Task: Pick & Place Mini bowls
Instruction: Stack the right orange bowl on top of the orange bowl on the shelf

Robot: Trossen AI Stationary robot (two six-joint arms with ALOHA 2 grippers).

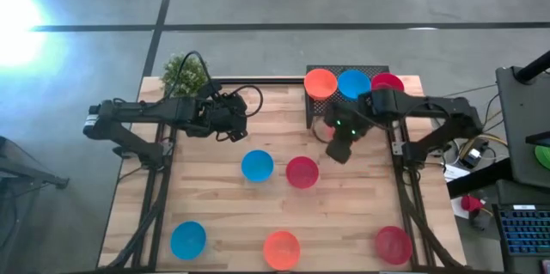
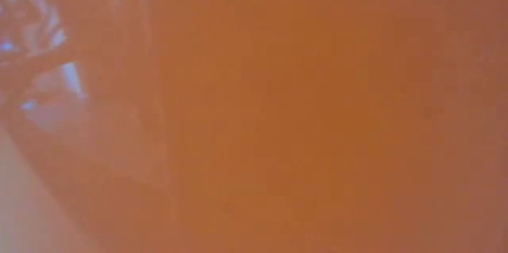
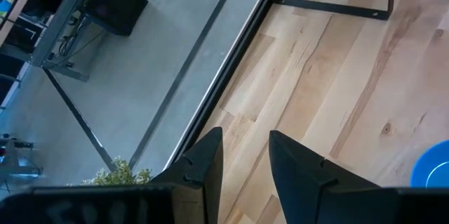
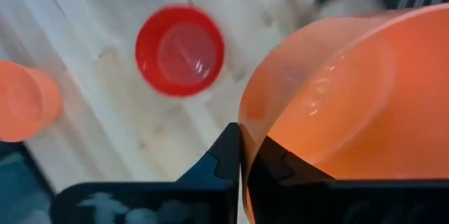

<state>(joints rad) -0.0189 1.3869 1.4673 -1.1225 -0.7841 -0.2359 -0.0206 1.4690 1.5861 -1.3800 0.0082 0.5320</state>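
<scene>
Held bowl: an orange bowl, its rim pinched between the right gripper fingers, above the table just in front of the black rack.
Rack: an orange bowl, a blue bowl and a red bowl in a row.
Table middle: a blue bowl just beside a red bowl.
Front edge: blue bowl, orange bowl, red bowl, well apart.
Left gripper: fingers slightly spread, holding nothing, over the back of the table near the plant.
</scene>
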